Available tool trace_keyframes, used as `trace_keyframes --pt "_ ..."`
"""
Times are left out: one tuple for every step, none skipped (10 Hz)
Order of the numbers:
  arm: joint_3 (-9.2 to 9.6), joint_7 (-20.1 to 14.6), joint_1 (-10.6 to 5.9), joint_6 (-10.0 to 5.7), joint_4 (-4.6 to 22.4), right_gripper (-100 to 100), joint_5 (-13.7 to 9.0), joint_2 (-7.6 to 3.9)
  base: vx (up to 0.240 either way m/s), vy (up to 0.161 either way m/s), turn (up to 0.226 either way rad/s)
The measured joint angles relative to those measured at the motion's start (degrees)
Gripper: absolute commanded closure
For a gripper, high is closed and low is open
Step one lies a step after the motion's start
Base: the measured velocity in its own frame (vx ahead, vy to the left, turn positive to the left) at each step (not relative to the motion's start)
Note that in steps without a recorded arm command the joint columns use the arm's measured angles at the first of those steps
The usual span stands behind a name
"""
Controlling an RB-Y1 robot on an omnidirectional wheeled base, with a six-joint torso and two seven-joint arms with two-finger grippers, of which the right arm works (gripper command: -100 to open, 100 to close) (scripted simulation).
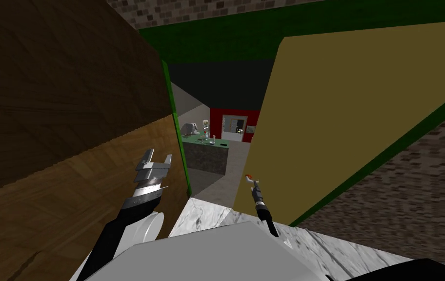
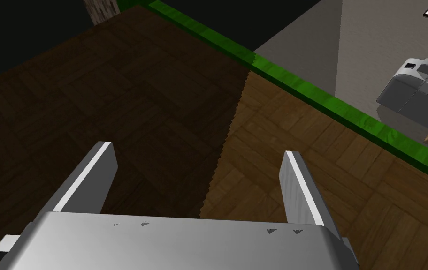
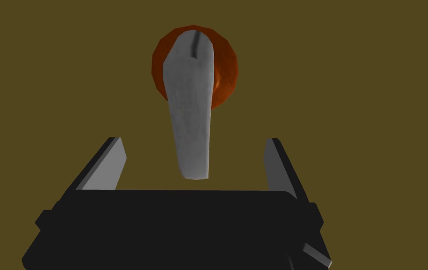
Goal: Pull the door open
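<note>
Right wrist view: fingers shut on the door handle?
No, the right gripper has its fingers apart, clear of the grey handle between them.

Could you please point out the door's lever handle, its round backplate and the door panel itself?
Lever handle [image 3: 190,112]: right wrist view, middle of the grey lever.
Round backplate [image 3: 227,77]: right wrist view, orange-red edge beside the lever.
Door panel [image 1: 343,122]: head view, bare olive face.

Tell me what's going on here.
The robot is working on the olive-yellow door. Its right gripper sits at the door's grey lever handle, fingers open on either side of the lever and not yet closed on it. The door stands ajar, with a room and a green-topped counter visible through the gap. The left gripper is open too, hovering by a brown wooden wall.
</note>
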Motion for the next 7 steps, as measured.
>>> trace_keyframes --pt "-0.38 -0.63 0.34 -0.73 0.53 -100 -0.26 -0.58 0.204 -0.037 0.107" --pt "-0.69 -0.99 0.36 -1.29 1.37 -100 -0.46 -0.97 0.095 -0.016 0.025" --pt "-0.72 -1.06 0.32 -1.44 1.49 100 -0.48 -1.01 -0.014 0.000 -0.020" --pt "-0.70 -1.02 0.32 -1.36 1.40 100 -0.47 -0.99 -0.033 0.004 -0.007" --pt "-0.76 -1.00 0.21 -1.43 1.26 100 -0.49 -1.07 -0.031 0.007 0.006" --pt "-0.73 -0.97 0.28 -1.31 1.34 100 -0.47 -1.04 -0.020 0.004 0.000" --pt "-0.68 -0.95 0.35 -1.24 1.40 100 -0.45 -0.99 -0.010 0.003 -0.002"
